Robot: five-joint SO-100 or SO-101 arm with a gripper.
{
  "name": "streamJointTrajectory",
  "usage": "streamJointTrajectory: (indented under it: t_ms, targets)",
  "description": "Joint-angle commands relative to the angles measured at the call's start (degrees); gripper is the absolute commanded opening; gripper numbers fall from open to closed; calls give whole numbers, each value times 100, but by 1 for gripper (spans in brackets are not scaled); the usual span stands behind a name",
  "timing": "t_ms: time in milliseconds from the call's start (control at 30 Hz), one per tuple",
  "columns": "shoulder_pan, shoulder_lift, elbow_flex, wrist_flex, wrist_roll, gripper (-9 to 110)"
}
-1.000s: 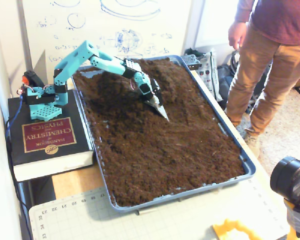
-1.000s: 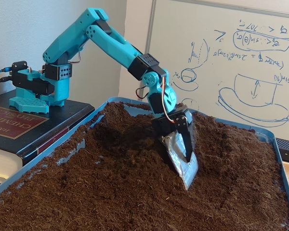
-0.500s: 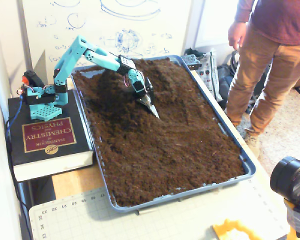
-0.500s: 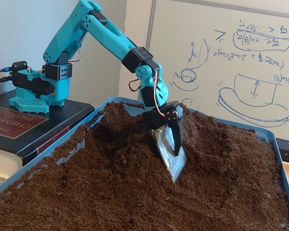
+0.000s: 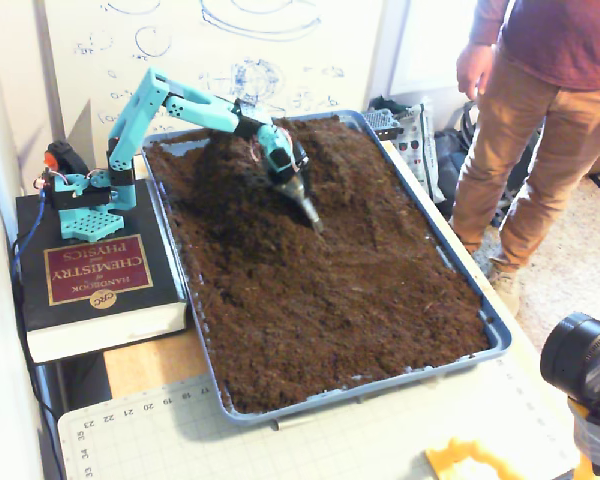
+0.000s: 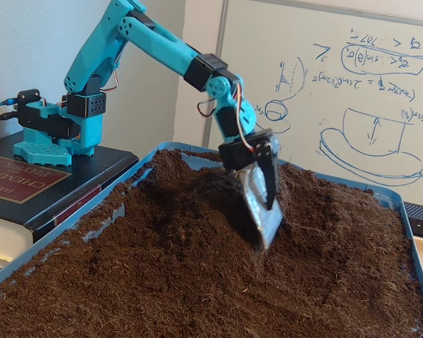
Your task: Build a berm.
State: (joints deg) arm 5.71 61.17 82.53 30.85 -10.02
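Observation:
A blue tray (image 5: pixel 495 335) holds a bed of dark brown soil. The berm (image 5: pixel 335 160) is a raised mound of soil at the tray's far end, rising behind the arm (image 6: pixel 324 201) in the low fixed view. My teal arm reaches from its base over the tray. Its gripper (image 5: pixel 310 215) (image 6: pixel 268 225) is a silver blade with a black finger lying flat against it, shut and holding nothing. The blade tip digs into the soil on the mound's near slope.
The arm's base stands on a thick book (image 5: pixel 90 270) left of the tray. A person (image 5: pixel 540 130) stands at the right. A black camera (image 5: pixel 580 360) and a cutting mat (image 5: pixel 280 440) lie in front. A whiteboard (image 6: pixel 352 91) is behind the tray.
The gripper has pulled back a little toward the mound and its wrist has rolled, so the blade now shows narrower from above. The elbow has risen. Soil near the tip has shifted.

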Motion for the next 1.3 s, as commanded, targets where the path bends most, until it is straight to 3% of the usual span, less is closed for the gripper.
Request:
streamJointTrajectory:
  t_ms: [0,200,533,1033,1267]
  targets:
    - [-26,765,-1099,-35,457,0]
    - [-316,9,-1960,-53,1310,0]
    - [-624,-2136,-3630,-44,1635,0]
    - [-826,-3094,-3604,26,1538,0]
    - [-976,-2733,-2663,9,1538,0]
